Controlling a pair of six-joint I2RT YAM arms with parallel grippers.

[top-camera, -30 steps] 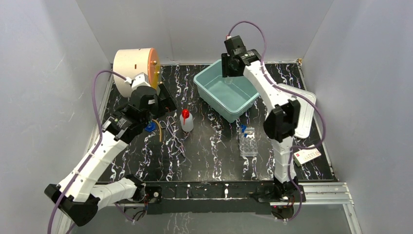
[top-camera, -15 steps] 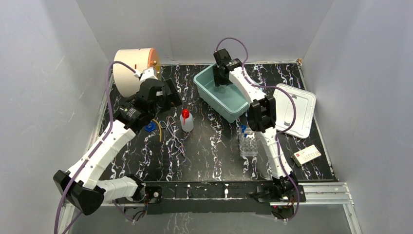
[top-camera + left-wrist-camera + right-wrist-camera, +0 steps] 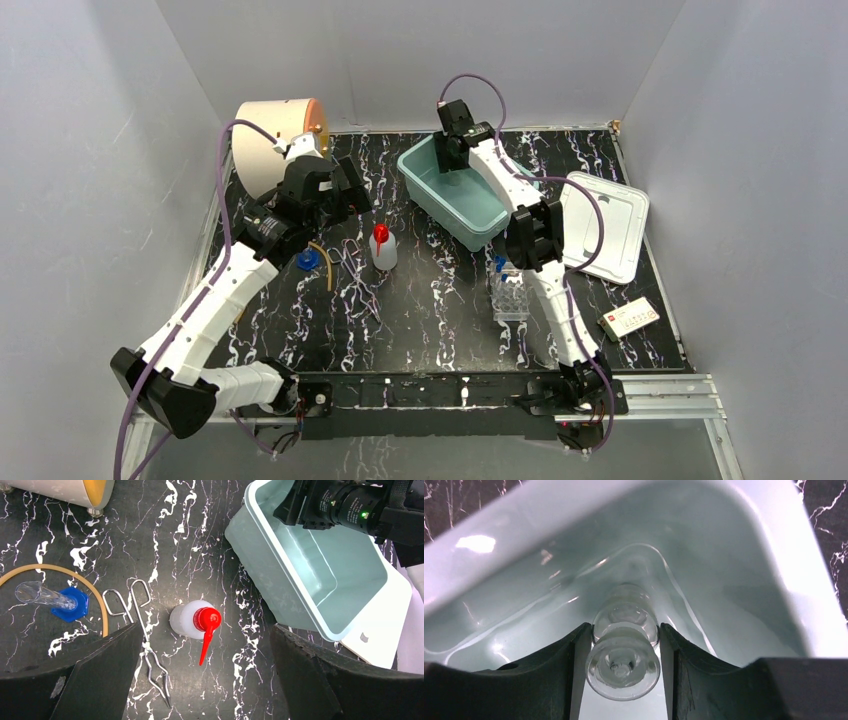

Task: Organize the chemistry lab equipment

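The right claw gripped a clear glass vial low inside a teal tub. The left claw hung wide open, a white squeeze bottle directly beneath it on the counter.

I record that my right tool, carrying the clear glass vial, has dropped from above the teal basin's far rim into its 10 o'clock corner. Its elbow swung toward 9 o'clock. My left tool advanced toward 2 o'clock.
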